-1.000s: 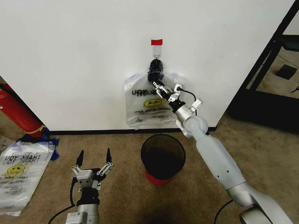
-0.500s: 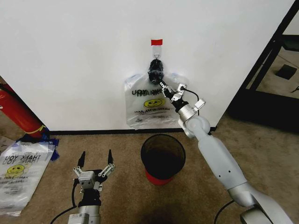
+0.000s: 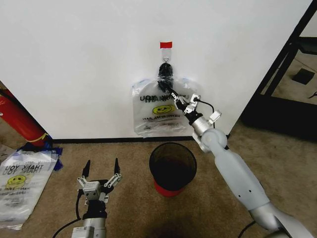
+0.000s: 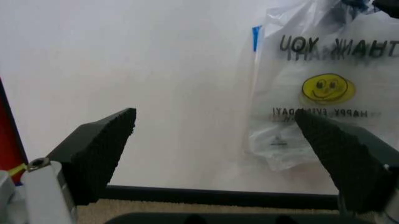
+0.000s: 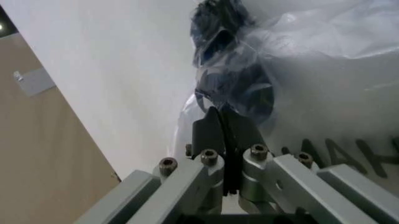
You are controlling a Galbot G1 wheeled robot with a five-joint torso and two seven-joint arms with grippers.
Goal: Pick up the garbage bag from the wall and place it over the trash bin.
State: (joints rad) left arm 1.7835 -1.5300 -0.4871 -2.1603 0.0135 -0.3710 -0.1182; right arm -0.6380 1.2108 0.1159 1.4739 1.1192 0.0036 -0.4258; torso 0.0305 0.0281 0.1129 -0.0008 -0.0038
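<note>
The garbage bag [image 3: 157, 113], see-through with a mirrored "THANK YOU" print and a yellow smiley, hangs flat on the white wall [image 3: 84, 59] from a black clip [image 3: 164, 70] under a red tape strip [image 3: 166, 45]. My right gripper [image 3: 172, 92] reaches up to the bag's bunched top just under the clip, and its fingers [image 5: 207, 128] are pressed together on the plastic [image 5: 324, 65]. The black trash bin [image 3: 172, 166] with a red base stands on the carpet below the bag. Low at the front left, my left gripper [image 3: 100, 167] is open, facing the wall and the bag [image 4: 318, 93].
More bags of the same print [image 3: 22, 181] lie on the carpet at the far left, beside a red cylinder [image 3: 20, 119] leaning by the wall. A black frame [image 3: 292, 74] stands at the right. A black baseboard [image 3: 99, 140] runs along the wall's foot.
My right gripper dipped slightly and went from open to shut at the bag's bunched top. The left gripper held almost still.
</note>
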